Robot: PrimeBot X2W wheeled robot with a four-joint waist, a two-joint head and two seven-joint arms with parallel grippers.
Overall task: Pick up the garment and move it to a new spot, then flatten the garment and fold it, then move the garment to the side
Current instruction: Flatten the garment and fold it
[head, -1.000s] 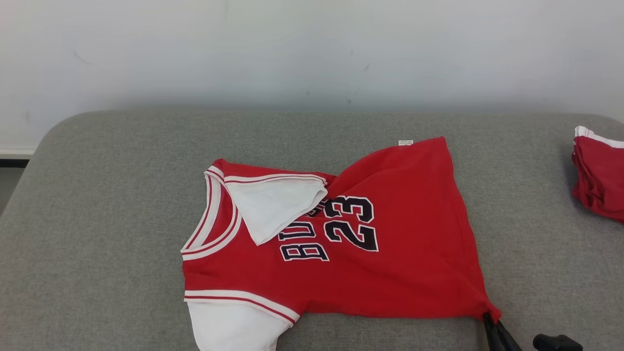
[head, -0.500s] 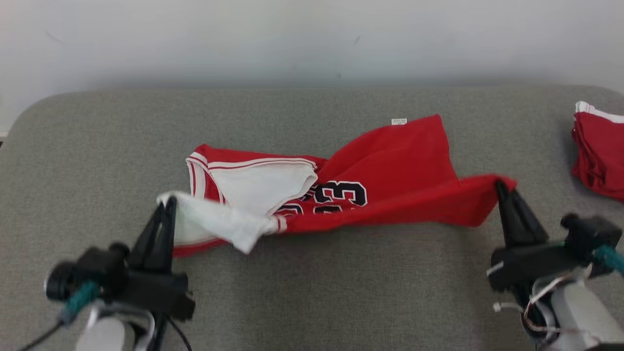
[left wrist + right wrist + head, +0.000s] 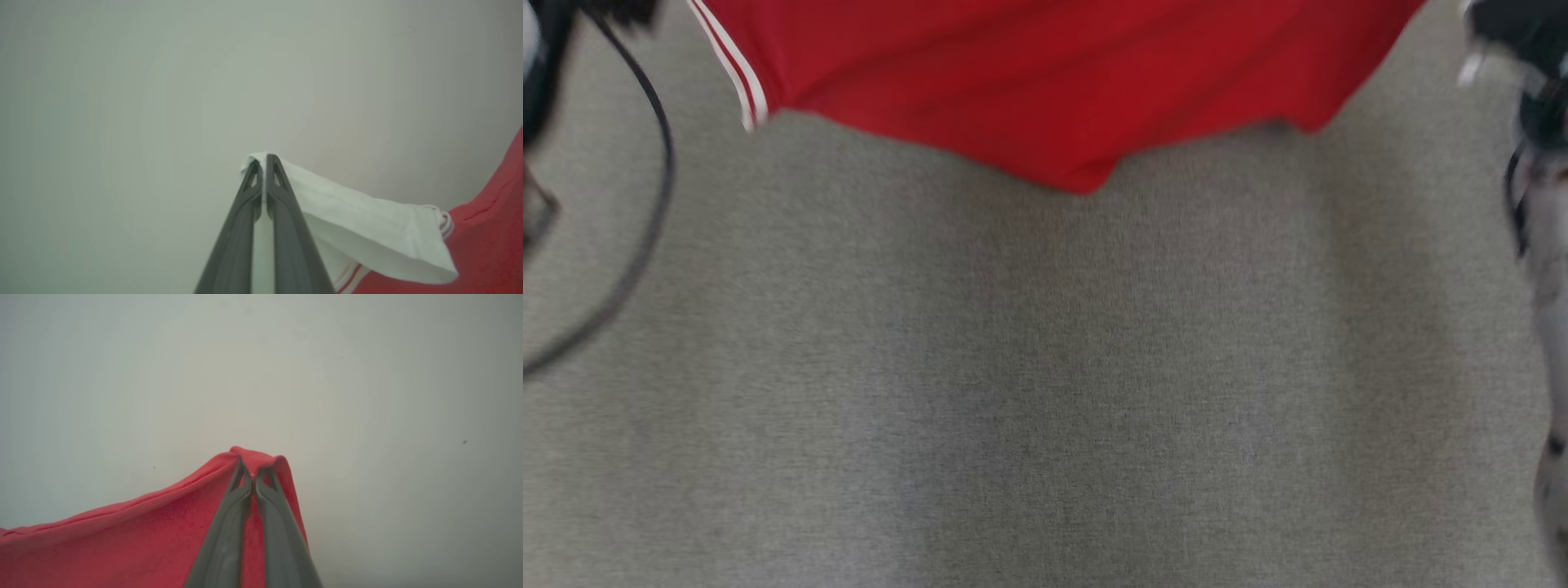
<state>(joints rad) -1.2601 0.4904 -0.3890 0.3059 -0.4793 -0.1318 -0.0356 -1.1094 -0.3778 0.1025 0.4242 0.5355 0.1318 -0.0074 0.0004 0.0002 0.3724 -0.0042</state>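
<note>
Pinching a soft white sleeve between two slim dark fingers pressed together, the left gripper [image 3: 263,163] holds one end of the garment [image 3: 359,228]. The right gripper [image 3: 251,467], its fingers likewise closed, clamps a bunched red corner of the same jersey. There is one garment and two grippers. In the head view its smooth red cloth, white-striped at the left, sags in folds at the far side over the grey woven cushion [image 3: 1045,392]. A thin black cable [image 3: 658,204] loops at the left, and a blurred pale forearm [image 3: 1543,261] stands at the right.
</note>
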